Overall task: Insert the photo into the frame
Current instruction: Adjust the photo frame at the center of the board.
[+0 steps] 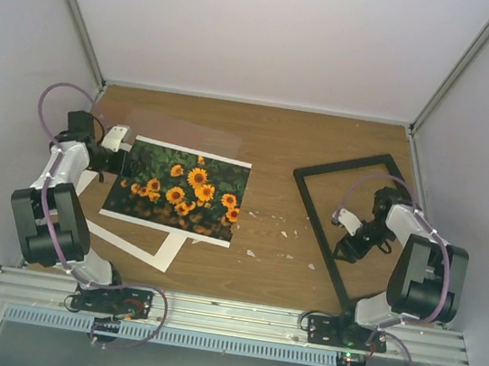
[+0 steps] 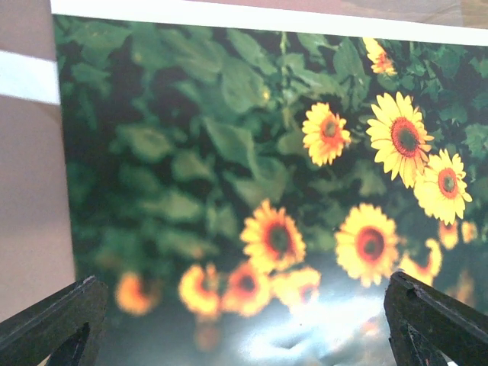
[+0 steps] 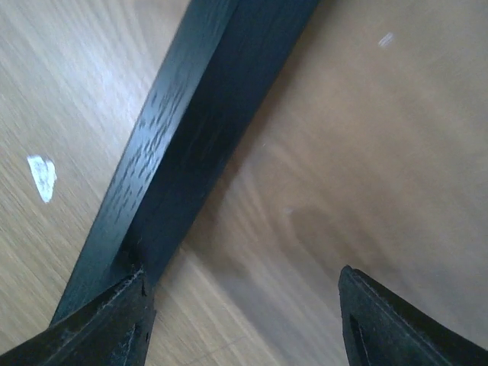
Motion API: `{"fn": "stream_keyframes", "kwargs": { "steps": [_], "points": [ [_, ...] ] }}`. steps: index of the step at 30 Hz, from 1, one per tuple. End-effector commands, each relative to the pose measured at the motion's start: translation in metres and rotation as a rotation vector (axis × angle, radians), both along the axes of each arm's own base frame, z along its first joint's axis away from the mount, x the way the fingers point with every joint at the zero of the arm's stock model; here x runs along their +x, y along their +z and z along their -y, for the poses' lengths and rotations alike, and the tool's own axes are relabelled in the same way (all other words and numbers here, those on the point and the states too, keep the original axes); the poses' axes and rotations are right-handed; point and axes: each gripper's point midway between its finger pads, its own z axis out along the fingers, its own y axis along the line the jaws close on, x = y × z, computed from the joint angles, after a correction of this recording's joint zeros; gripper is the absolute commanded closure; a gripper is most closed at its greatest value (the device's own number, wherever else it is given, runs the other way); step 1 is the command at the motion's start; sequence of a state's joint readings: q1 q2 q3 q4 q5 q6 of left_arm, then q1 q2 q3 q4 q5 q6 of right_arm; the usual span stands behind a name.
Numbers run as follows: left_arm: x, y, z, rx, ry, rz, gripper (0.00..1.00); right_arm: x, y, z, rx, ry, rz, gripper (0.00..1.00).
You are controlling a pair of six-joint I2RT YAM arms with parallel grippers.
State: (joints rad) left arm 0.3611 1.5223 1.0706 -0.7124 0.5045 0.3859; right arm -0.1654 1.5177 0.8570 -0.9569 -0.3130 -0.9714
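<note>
The photo (image 1: 180,190), orange sunflowers on dark green with a white border, lies flat left of the table's middle and fills the left wrist view (image 2: 252,168). My left gripper (image 1: 127,166) hovers over the print's left edge; in its wrist view it (image 2: 244,335) is open wide, the fingers (image 2: 53,320) spread over the print without gripping it. The frame (image 1: 320,230), thin and black, lies on the right. My right gripper (image 1: 349,247) is inside the frame near its left bar (image 3: 191,130), open (image 3: 244,328), with bare wood between the fingers (image 3: 404,328) and the left one against the bar.
A white mat (image 1: 131,246) lies partly under the photo, sticking out at the near left. A faint pale sheet (image 1: 175,128) rests behind the photo. Small white flecks (image 1: 283,234) dot the wood between photo and frame. Grey walls enclose the table.
</note>
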Motion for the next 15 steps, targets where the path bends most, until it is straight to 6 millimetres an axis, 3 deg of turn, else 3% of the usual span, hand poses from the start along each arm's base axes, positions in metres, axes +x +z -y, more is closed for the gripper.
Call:
{"fn": "stream_keyframes", "kwargs": {
  "steps": [1, 7, 12, 15],
  "points": [
    [0.021, 0.009, 0.011, 0.004, -0.064, 0.045, 0.01, -0.003, -0.021, 0.007, -0.061, -0.014, 0.013, 0.35],
    [0.045, 0.017, 0.023, 0.013, -0.120, 0.041, 0.01, 0.007, -0.040, -0.013, -0.018, -0.019, -0.029, 0.43],
    [0.057, 0.021, 0.029, 0.032, -0.148, 0.038, 0.01, 0.024, -0.042, -0.045, 0.048, 0.021, -0.037, 0.44],
    [0.058, 0.021, 0.032, 0.043, -0.154, 0.034, 0.01, 0.034, -0.043, -0.076, 0.076, 0.091, -0.030, 0.44]
  ]
}}
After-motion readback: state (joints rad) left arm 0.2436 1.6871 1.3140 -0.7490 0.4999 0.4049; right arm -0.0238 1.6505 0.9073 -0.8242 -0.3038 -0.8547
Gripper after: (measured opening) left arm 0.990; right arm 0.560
